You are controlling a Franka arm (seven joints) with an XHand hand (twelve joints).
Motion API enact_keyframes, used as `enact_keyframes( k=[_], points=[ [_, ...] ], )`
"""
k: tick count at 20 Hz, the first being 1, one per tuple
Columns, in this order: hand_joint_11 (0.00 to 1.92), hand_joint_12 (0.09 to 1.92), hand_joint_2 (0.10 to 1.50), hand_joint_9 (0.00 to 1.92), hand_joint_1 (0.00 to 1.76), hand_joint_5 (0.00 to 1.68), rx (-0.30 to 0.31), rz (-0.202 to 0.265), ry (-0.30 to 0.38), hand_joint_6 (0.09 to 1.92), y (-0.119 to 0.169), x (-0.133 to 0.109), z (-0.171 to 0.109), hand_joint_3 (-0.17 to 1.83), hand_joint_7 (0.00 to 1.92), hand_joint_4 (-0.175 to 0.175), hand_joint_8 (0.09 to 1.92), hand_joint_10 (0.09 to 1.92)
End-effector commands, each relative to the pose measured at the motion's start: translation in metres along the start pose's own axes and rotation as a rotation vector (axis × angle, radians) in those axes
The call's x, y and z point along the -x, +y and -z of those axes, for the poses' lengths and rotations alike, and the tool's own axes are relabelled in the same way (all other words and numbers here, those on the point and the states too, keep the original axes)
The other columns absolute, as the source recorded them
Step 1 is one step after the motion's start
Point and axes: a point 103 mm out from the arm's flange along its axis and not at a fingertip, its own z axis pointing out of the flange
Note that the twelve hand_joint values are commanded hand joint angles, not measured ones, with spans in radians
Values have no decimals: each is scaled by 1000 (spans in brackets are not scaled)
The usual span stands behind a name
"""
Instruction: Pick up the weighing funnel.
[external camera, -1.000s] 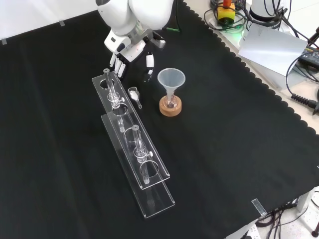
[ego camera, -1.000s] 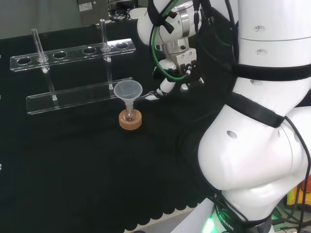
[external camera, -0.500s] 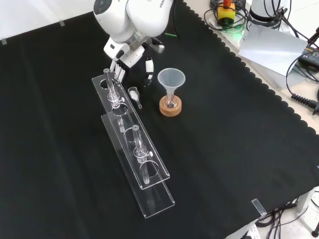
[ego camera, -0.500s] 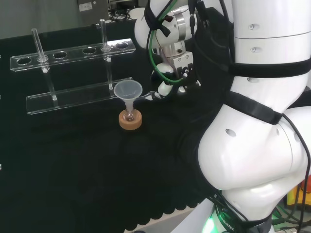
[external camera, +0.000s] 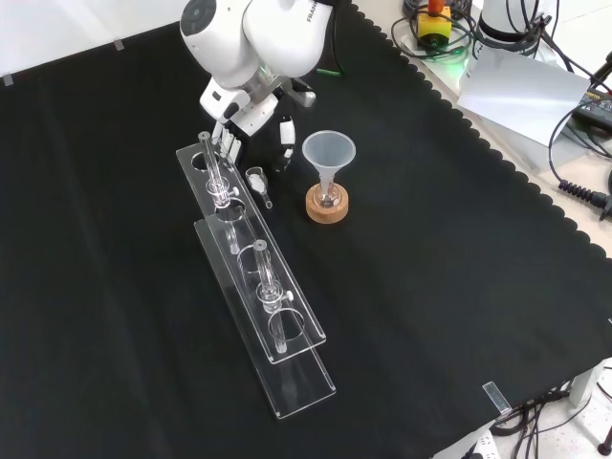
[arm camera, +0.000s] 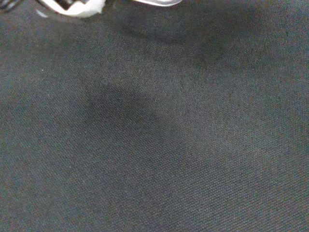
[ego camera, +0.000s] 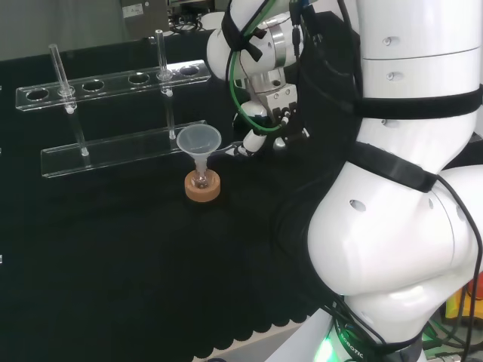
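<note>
The weighing funnel point(external camera: 257, 182), a small clear scoop with a short stem, lies on the black cloth between the clear rack and the big funnel; the head view shows it just right of the big funnel's rim point(ego camera: 235, 149). My hand point(external camera: 251, 117) hovers close above and just behind it, with straight fingers point(external camera: 229, 145) pointing down beside the rack and the thumb point(external camera: 285, 135) apart on the other side. It holds nothing. From the head view the hand point(ego camera: 266, 124) is just right of the weighing funnel. A blurred white part of the hand point(arm camera: 72, 6) shows over bare cloth in the wrist view.
The big funnel point(external camera: 329, 153) stands in a small flask on a cork ring point(external camera: 327, 206), close to the weighing funnel. A long clear two-tier rack point(external camera: 256, 282) with upright tubes runs along its other side. The arm's white links point(ego camera: 400, 188) stand at the head view's right.
The hand has come down and moved a little toward the weighing funnel, leftward in the head view. The weighing funnel and big funnel have not moved.
</note>
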Motion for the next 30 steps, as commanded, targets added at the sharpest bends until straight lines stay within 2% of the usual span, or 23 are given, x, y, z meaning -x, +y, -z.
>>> enact_keyframes(
  k=[1,16,23,30],
  points=[
    [518,1267,679,811,804,633,0,-8,-21,101,4,-6,-5,531,533,-41,656,488],
    [523,1264,675,817,836,722,-4,-2,-32,159,10,-10,-9,539,539,-40,661,491],
    [529,1261,659,824,864,634,-2,-2,-34,523,15,-15,-12,569,543,-35,661,485],
    [532,1261,659,829,871,645,-2,0,-41,644,16,-16,-12,580,547,-30,663,487]
  ],
)
